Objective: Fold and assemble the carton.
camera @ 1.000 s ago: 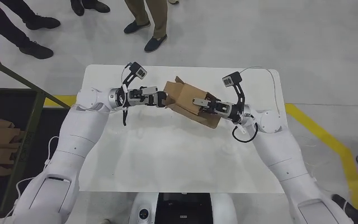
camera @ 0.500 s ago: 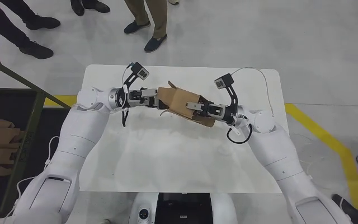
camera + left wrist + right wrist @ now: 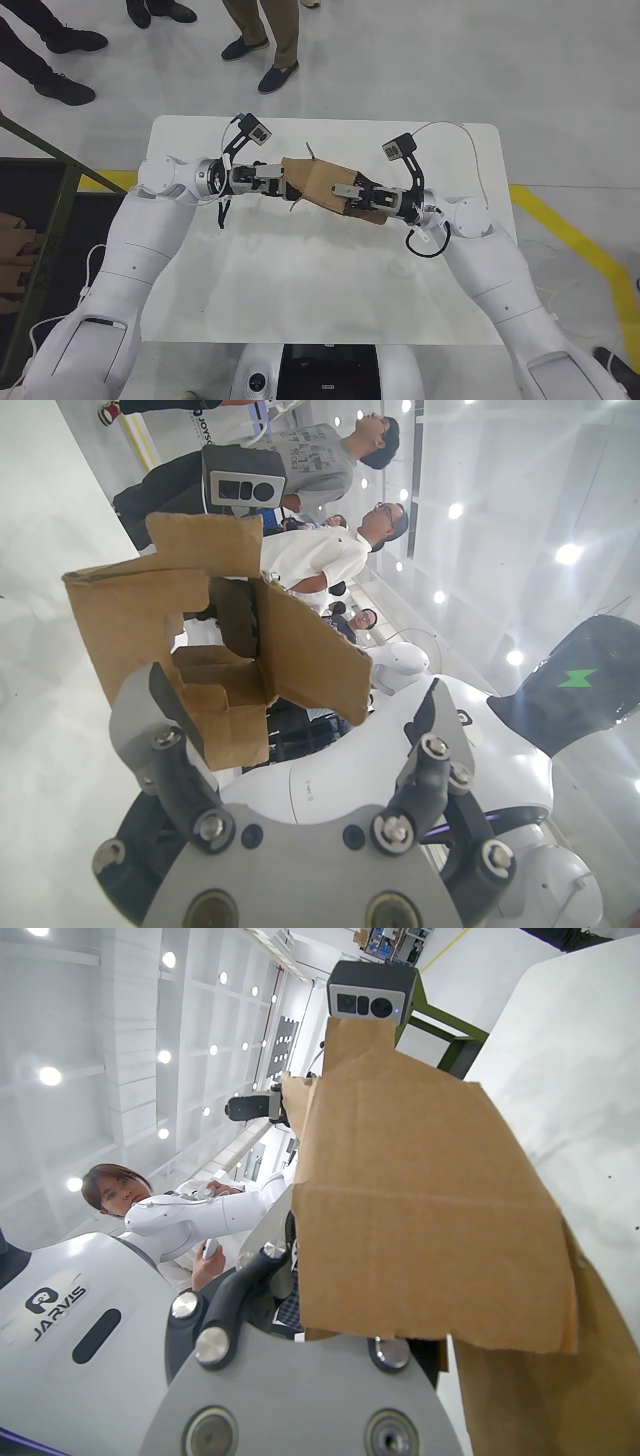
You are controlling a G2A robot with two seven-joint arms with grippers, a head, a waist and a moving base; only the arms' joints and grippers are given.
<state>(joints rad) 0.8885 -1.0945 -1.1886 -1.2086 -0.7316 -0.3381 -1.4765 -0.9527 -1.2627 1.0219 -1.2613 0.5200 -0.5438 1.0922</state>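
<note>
The brown corrugated cardboard carton [image 3: 318, 183], partly folded with its flaps loose, is between the two arms over the far-middle of the white rectangular table [image 3: 250, 290], well in from every edge. The left wrist view shows the left gripper [image 3: 297, 690] spread wide, one finger [image 3: 167, 705] against a flap. The right gripper [image 3: 352, 189] is shut on a flap of the carton.

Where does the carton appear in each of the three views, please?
Top view: carton between left gripper and right gripper, over the far half of the table.
Left wrist view: carton beside one finger of the left gripper.
Right wrist view: carton close up, mid-picture.
Shared landmark: the white table.
</note>
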